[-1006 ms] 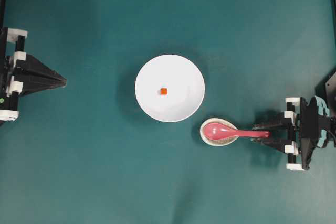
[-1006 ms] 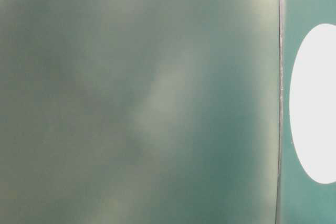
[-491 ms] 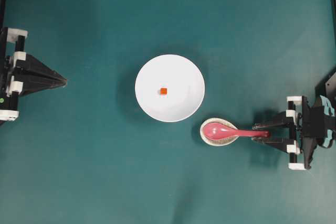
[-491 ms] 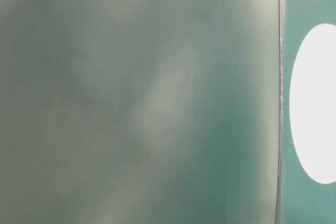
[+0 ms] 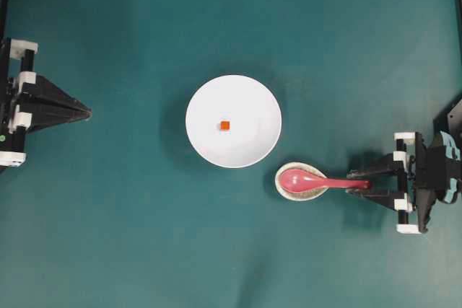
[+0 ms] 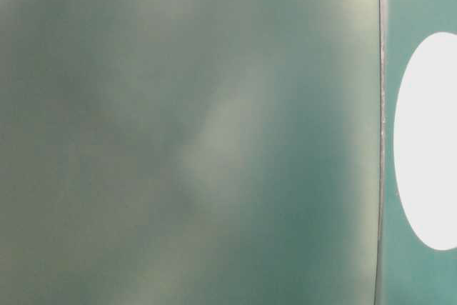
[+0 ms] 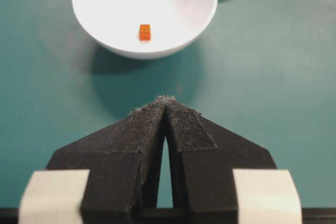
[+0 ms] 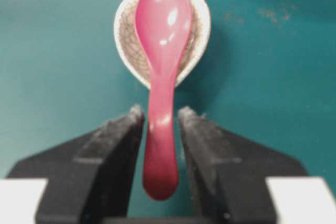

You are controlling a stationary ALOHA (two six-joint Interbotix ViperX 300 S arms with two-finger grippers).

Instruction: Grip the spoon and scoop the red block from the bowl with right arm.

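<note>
Right gripper [image 8: 160, 124] is open w/ jaws either side of the spoon [image 8: 161, 61] handle, not clamped yet. Grasp step imo; next: close.

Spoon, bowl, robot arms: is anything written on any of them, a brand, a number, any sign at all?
No readable text in any view.
The spoon, bowl, spoon rest and red block are unmarked.
The left gripper and right gripper show no lettering.
</note>
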